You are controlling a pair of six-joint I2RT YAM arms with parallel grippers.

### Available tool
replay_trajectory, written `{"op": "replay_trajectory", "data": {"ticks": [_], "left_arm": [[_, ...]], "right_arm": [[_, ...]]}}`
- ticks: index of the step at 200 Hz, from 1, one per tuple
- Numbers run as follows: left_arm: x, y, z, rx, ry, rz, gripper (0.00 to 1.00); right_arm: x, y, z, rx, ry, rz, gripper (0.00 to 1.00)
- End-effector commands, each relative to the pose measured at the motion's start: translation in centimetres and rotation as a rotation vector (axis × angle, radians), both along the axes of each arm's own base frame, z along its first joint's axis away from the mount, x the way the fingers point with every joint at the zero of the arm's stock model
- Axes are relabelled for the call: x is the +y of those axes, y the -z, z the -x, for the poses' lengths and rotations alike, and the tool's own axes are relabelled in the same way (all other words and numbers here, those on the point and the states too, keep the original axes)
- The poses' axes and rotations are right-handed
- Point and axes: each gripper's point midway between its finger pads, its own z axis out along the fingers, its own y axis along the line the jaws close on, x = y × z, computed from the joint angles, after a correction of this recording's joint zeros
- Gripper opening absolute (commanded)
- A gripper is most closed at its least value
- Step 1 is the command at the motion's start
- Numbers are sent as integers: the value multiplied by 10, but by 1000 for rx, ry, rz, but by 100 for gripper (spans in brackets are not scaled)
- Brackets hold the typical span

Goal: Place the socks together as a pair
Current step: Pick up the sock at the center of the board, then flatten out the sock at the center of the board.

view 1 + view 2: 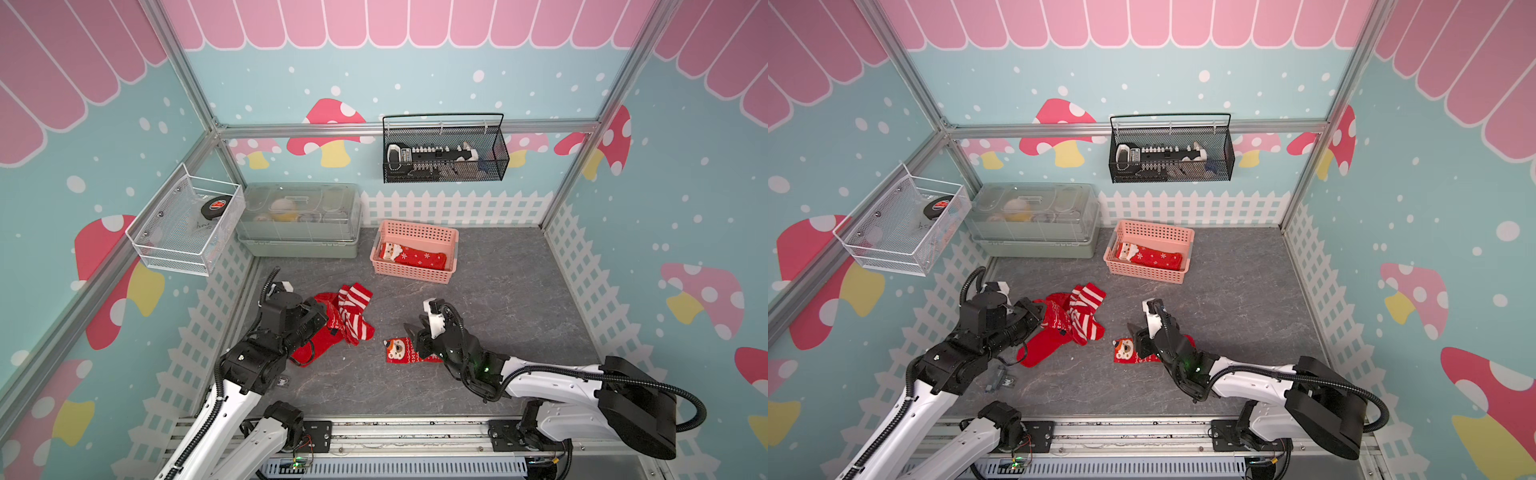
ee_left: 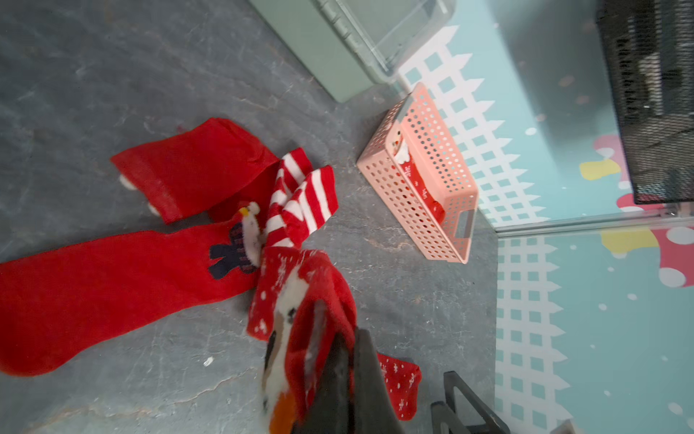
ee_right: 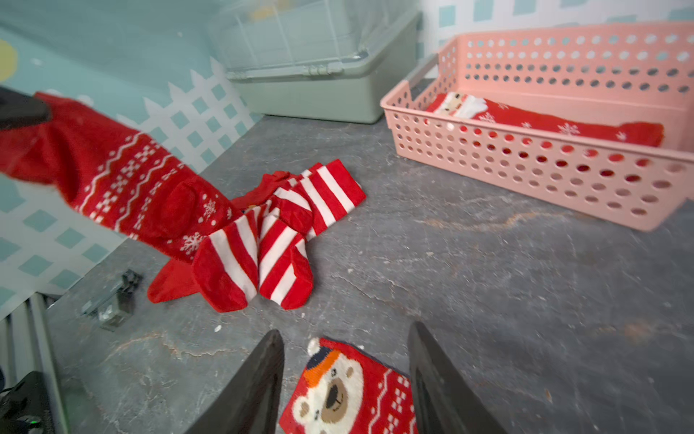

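My left gripper (image 2: 347, 340) is shut on a red sock with white snowflakes and zigzags (image 2: 300, 297), lifting one end of it off a pile; the right wrist view shows that sock (image 3: 124, 176) hanging. The pile holds striped socks (image 1: 353, 316) and a plain red sock (image 1: 313, 347). A red bear-face sock (image 1: 400, 351) lies flat on the floor. My right gripper (image 3: 345, 334) stands open over it, a finger on each side of the bear sock (image 3: 349, 390). A Santa sock (image 1: 411, 257) lies in the pink basket (image 1: 415, 227).
A green lidded box (image 1: 299, 224) stands at the back left beside the basket. A white wire basket (image 1: 187, 224) hangs on the left wall, a black mesh basket (image 1: 444, 153) on the back wall. A small metal piece (image 1: 1000, 380) lies by the left arm.
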Motion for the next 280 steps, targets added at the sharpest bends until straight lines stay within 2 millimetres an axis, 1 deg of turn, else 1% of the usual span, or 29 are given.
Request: {"op": "replay_trajectory", "data": {"ticks": [1, 33, 56, 60, 65, 74, 88, 109, 137, 141, 150, 181, 200, 219, 233, 252, 271, 280], "left_arm": [[-7, -38, -9, -92, 57, -25, 0], [-9, -74, -14, -157, 56, -4, 0], [-13, -91, -12, -185, 66, 40, 0], [-15, -94, -11, -189, 72, 48, 0], [-17, -95, -10, -190, 78, 60, 0], [-19, -96, -8, -183, 78, 82, 0], [-20, -96, -7, -177, 72, 112, 0], [-25, -94, -4, -157, 68, 155, 0], [-28, -88, -6, -114, 35, 227, 0], [-36, -88, -3, -106, 63, 235, 0], [-41, -88, -4, -96, 70, 252, 0], [-54, -88, -3, -66, 89, 286, 0], [-59, -83, -3, -46, 87, 294, 0], [-62, -78, -2, -28, 89, 302, 0], [-64, -74, -2, -11, 81, 315, 0], [-66, -73, -1, -1, 88, 321, 0], [-66, -72, -2, 0, 83, 315, 0], [-66, -72, -2, -1, 83, 313, 0]], "right_arm": [[30, -44, 7, -166, -146, -62, 56], [54, -56, 10, -205, -230, -96, 60], [70, -67, 11, -242, -265, -151, 64], [73, -69, 11, -251, -271, -160, 66], [76, -72, 12, -265, -277, -167, 76], [82, -78, 13, -295, -281, -173, 84], [88, -84, 11, -351, -270, -149, 86], [99, -87, 8, -446, -236, -62, 87], [105, -93, -2, -580, -164, 18, 87], [106, -94, -3, -599, -158, 25, 87], [105, -98, -7, -635, -130, 33, 88], [113, -108, -12, -708, -101, 67, 88], [116, -113, -16, -723, -75, 82, 88], [116, -117, -21, -747, -37, 110, 86], [115, -119, -24, -763, -15, 129, 81], [118, -119, -21, -779, -31, 147, 69], [120, -118, -16, -776, -65, 140, 51], [122, -117, -13, -772, -88, 142, 44]]}}
